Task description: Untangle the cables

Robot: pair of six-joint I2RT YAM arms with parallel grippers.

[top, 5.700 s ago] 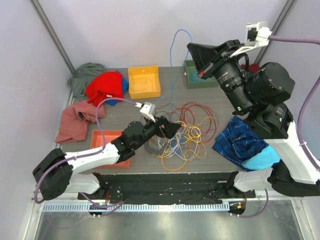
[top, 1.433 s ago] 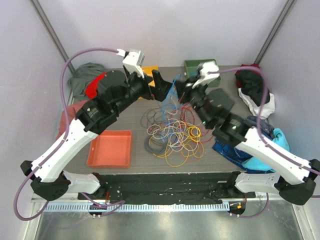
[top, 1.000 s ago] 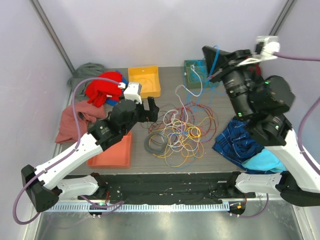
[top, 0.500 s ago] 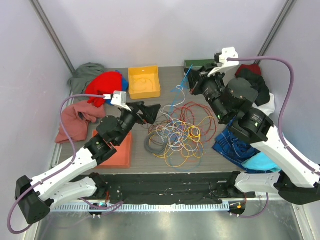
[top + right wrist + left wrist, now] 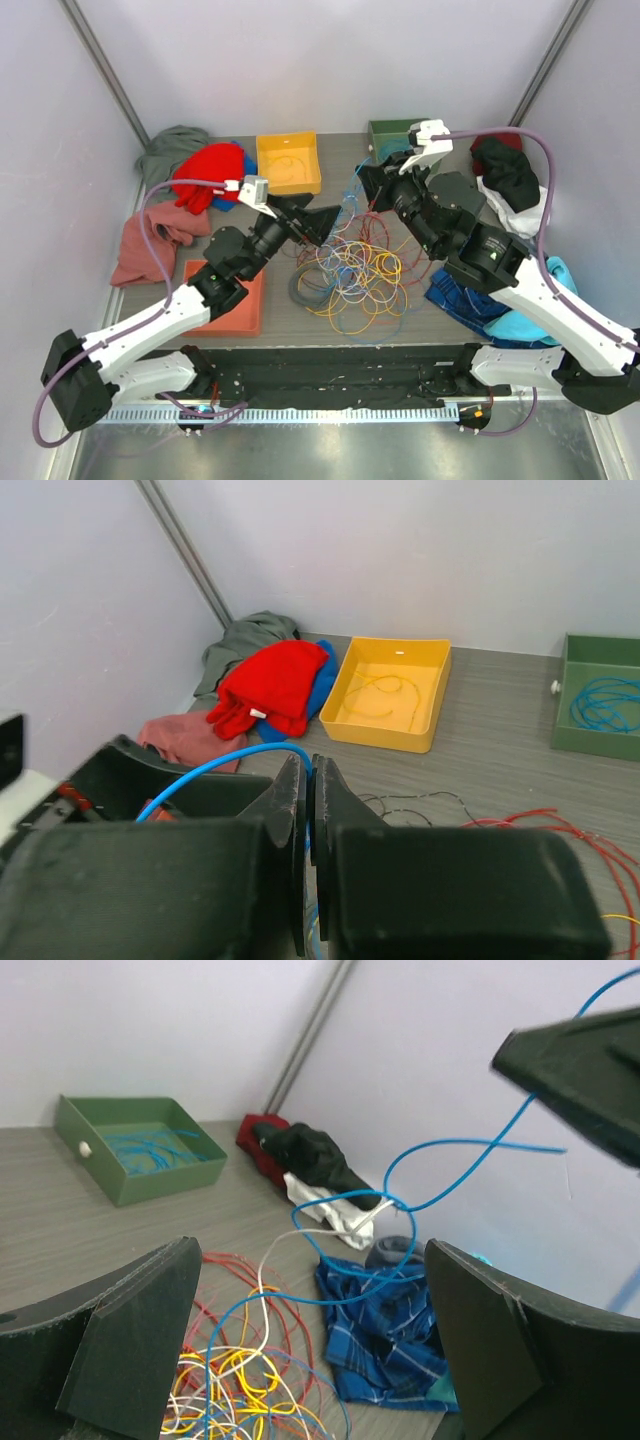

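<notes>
The cables (image 5: pixel 352 275) lie in a tangled pile of red, orange, yellow, white, grey and blue loops at the table's middle. My right gripper (image 5: pixel 366 186) hangs above the pile's far edge, shut on a blue cable (image 5: pixel 225 763) that arcs out of its tips (image 5: pixel 312 767). The blue cable (image 5: pixel 352 1212) loops down to the pile between my left fingers. My left gripper (image 5: pixel 322 217) is open and empty, raised just left of the right gripper, jaws wide in the left wrist view (image 5: pixel 310 1252).
A yellow tray (image 5: pixel 288 165) holds a yellow wire. A green box (image 5: pixel 392 134) holds blue cables (image 5: pixel 140 1147). An orange tray (image 5: pixel 228 300) sits front left. Red, grey and pink cloths (image 5: pixel 205 172) lie at the left, a blue plaid cloth (image 5: pixel 480 290) and dark garments (image 5: pixel 510 172) at the right.
My right gripper has moved down and left with the blue cable, closer to my left gripper. My left gripper has shifted up toward it, still open.
</notes>
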